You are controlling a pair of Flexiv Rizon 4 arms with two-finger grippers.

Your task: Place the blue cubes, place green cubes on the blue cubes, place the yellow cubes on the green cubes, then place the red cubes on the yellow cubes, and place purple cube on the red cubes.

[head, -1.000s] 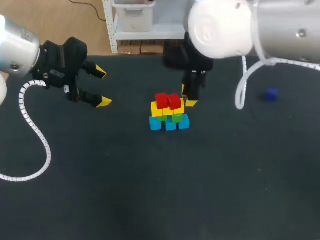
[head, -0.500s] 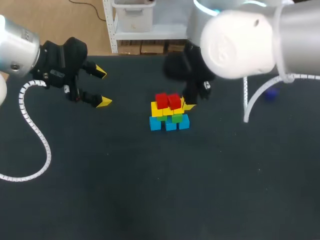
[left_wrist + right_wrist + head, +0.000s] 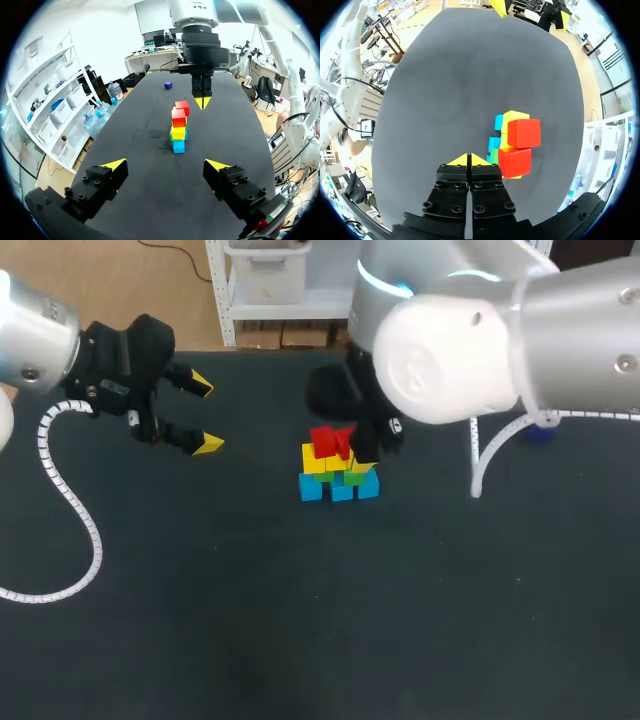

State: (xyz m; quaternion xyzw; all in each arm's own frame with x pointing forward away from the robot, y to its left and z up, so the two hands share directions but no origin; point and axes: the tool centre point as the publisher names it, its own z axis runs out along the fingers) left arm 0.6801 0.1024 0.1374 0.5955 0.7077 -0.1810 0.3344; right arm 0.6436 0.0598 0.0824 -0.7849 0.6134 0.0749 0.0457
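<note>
**Stack at four layers, purple cube off to the right**

At the left, our left arm [image 3: 120,370] hangs over the back left of the dark worktop [image 3: 300,620], well apart from the stack. The left jaws are wide apart with nothing between them. From the left wrist we see both yellow fingertips [image 3: 114,164] spread to either side, with bare worktop between them and the stack well ahead.

Near the middle stands the stack. The blue cubes [image 3: 340,487] sit in a row on the worktop. The green cubes [image 3: 352,476] lie on them, mostly covered by the yellow cubes [image 3: 315,460] above. The red cubes [image 3: 325,442] are on top, and the right-hand one is partly hidden from the head camera.

Our right arm [image 3: 450,350] comes in from the right and reaches down to the stack's right side. The right jaws are pressed together and grip nothing. In the right wrist view their tips meet in one point just beside the nearer red cube. We cannot tell whether they touch it. The left wrist view shows the same shut pair hanging just beside the far red cube.

Further right, the purple cube [image 3: 541,430] lies alone on the worktop near the back edge, well apart from the stack and partly hidden under our right arm.
</note>
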